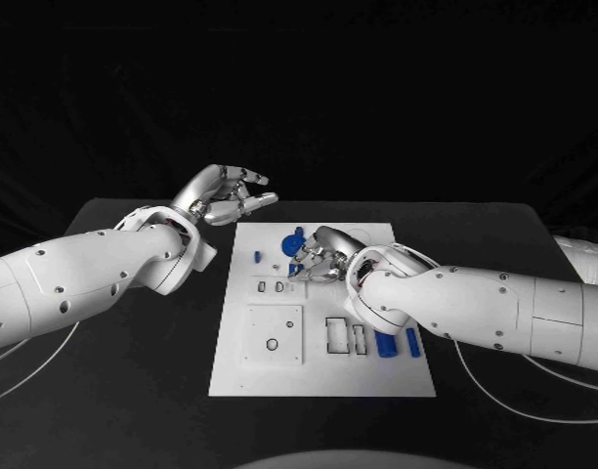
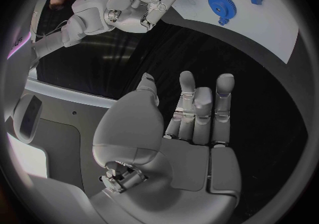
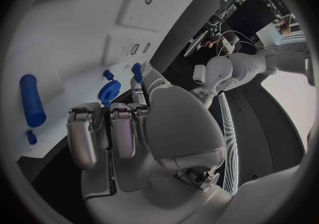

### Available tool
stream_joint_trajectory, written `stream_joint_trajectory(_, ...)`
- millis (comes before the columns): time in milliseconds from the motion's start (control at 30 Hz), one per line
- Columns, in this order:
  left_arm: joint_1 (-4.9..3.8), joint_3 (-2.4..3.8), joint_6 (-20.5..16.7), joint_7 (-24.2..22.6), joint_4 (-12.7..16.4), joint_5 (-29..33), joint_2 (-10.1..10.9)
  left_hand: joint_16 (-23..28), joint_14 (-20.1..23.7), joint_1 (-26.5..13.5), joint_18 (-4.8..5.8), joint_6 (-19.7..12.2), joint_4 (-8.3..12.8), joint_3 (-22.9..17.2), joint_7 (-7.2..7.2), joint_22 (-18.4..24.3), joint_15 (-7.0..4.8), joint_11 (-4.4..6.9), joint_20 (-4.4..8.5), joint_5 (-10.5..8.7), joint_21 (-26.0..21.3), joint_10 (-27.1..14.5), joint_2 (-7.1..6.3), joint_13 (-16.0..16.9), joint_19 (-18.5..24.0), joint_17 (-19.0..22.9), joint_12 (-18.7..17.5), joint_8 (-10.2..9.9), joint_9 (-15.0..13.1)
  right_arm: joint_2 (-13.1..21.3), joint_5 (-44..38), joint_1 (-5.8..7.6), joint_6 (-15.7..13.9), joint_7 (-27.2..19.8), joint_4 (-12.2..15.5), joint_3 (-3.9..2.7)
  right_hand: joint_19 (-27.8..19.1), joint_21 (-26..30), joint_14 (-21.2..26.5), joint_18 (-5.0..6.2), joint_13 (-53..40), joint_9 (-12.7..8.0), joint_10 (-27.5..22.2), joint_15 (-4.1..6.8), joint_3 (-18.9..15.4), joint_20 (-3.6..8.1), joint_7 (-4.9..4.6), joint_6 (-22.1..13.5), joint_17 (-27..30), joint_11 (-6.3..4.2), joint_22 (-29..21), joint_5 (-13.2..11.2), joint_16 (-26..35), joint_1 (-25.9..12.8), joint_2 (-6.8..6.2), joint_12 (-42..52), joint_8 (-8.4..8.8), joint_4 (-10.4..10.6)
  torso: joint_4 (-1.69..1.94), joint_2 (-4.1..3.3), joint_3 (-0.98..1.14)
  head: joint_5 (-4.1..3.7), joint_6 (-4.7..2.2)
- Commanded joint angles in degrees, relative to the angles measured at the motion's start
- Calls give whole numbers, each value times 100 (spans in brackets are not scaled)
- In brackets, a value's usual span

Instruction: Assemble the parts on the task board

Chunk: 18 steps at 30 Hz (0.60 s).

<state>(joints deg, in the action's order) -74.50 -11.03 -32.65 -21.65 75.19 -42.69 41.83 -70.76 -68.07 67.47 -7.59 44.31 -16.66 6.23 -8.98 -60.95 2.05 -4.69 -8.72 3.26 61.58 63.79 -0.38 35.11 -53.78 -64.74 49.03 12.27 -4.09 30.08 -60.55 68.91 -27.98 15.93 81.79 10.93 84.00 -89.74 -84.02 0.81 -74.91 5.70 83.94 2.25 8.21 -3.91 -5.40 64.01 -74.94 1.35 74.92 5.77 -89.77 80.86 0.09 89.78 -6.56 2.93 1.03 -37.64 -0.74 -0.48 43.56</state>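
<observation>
White task board lies flat mid-table, with a blue gear near its far end and blue pegs at its right edge.

A black table fills the space, its top dark and matte. A thin pale cable trails across the tabletop toward its right edge, and another cable loops near the left edge. Off the right edge lies something white and crumpled, perhaps cloth or wrapping. A black backdrop hangs behind the far edge.
</observation>
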Motion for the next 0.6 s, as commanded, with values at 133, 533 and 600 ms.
stream_joint_trajectory(133,-5,5,16,-50,16,-4,-4,6,14,8,-37,48,-2,20,8,-4,-2,0,-10,-28,-26,46,32,-3,1,-6,-34,-14,6,-49,-288,-35,133,244,-25,-2,600,-26,-598,-81,-1509,20,606,-37,-18,-46,39,91,-1506,29,1508,40,-23,-17,20,22,-22,-25,-10,5,-3,-10,21)
stream_joint_trajectory(533,-6,5,19,-53,32,-4,12,6,14,8,-37,48,-2,20,8,-4,-2,0,-10,-28,-26,46,32,-3,1,-6,-34,-14,6,-131,-354,-95,164,268,-83,-1,600,-26,-598,-81,-1509,19,606,-42,-21,-50,33,92,-1506,35,1508,46,-23,-25,22,22,-17,-22,-5,1,0,-25,38)
stream_joint_trajectory(600,-6,5,18,-54,36,-4,17,6,14,8,-37,48,-2,20,8,-4,-2,0,-10,-28,-26,46,32,-3,1,-6,-34,-14,6,-143,-355,-100,169,268,-91,-1,600,-26,-598,-81,-1509,19,606,-42,-21,-50,33,92,-1506,35,1508,46,-23,-25,22,22,-17,-22,-8,3,-2,-27,45)
